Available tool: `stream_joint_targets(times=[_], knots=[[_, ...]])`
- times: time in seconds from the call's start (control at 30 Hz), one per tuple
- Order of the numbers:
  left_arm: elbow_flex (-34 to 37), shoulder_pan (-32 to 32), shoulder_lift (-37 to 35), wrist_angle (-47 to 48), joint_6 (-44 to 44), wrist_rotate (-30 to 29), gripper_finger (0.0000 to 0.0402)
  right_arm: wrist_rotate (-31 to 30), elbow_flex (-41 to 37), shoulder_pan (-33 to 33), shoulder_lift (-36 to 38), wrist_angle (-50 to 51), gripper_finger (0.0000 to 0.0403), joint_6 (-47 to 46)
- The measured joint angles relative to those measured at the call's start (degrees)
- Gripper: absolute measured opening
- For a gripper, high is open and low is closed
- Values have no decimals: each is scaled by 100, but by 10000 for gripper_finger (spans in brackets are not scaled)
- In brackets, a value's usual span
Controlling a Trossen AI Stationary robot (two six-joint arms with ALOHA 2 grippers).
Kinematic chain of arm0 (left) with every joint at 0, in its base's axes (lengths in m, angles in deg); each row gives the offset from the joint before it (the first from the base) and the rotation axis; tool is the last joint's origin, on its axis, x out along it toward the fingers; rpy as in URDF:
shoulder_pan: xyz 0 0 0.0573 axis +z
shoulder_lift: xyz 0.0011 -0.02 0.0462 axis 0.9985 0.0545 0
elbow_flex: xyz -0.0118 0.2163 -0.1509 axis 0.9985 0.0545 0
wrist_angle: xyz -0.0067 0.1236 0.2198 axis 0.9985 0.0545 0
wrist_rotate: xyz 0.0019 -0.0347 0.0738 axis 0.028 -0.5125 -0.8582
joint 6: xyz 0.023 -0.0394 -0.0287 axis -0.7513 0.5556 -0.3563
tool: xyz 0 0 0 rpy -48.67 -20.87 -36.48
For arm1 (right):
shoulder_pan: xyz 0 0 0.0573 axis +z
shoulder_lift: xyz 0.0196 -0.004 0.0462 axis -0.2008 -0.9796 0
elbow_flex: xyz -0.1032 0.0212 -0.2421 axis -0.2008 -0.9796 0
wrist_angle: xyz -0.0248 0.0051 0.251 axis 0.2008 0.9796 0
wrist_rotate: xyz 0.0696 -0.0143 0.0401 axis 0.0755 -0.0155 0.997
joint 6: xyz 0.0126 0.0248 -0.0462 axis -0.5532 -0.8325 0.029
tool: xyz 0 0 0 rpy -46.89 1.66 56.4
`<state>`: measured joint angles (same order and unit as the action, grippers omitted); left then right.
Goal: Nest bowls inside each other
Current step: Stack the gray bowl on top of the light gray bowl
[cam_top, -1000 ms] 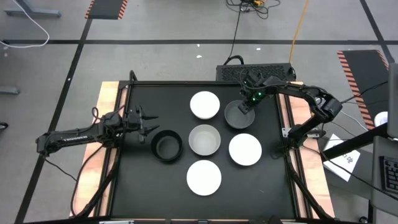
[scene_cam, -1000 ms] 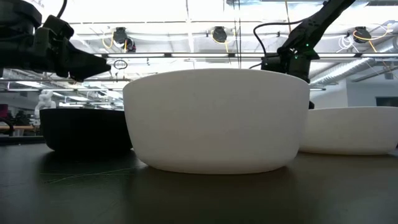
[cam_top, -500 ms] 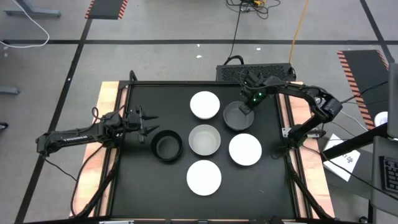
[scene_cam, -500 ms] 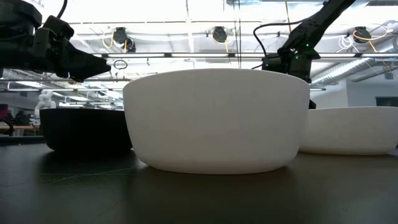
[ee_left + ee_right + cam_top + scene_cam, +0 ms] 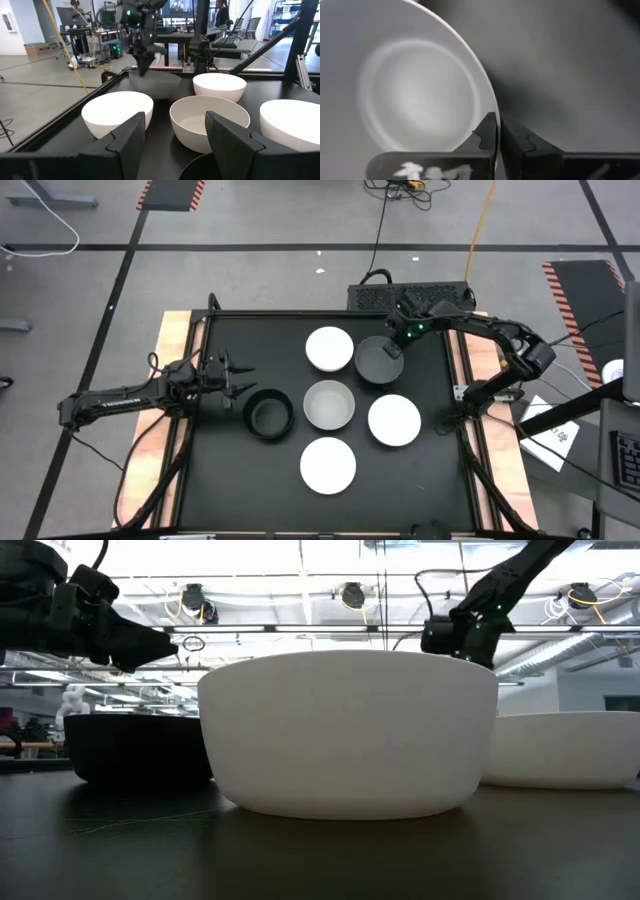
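The desk [image 5: 225,480] has a black top set in a wooden frame that shows along its left and right sides. Just beyond its far edge a dark slotted box [image 5: 410,294] sits on the grey floor, with a black cable [image 5: 378,235] running away from it. An orange cable [image 5: 484,220] crosses the floor farther right. Red-and-black striped floor markings [image 5: 170,194] lie far left, and another lies far right [image 5: 583,290].

Even overhead light falls on the matte black table [image 5: 230,470], leaving only faint shadows. Looking level across the table, bright ceiling lamps [image 5: 350,592] wash out the background, and the near white bowl [image 5: 347,735] looks soft.
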<state>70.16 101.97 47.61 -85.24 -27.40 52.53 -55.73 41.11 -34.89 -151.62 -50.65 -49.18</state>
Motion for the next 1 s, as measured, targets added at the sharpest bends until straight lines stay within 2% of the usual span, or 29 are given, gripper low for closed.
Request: stream_joint_targets(times=[0.2, 0.3, 0.4, 0.77, 1.0], knots=[[0, -2, 0, 0, 25, 4, 212, 604, 0, -27, 658, -348, 1, 102], [0, -2, 0, -9, 37, 4, 212, 1233, 0, -12, 1065, -642, 1, 270], [0, -1, -1, -23, 42, 4, 212, 1515, 0, 59, 1455, -1025, 1, 79], [0, -2, 0, -24, 105, 4, 212, 1811, -2, 68, 2817, -1061, 0, -155], [0, 0, -1, -24, 105, 2, 212, 1938, -2, 568, 3679, -902, 0, -264]])
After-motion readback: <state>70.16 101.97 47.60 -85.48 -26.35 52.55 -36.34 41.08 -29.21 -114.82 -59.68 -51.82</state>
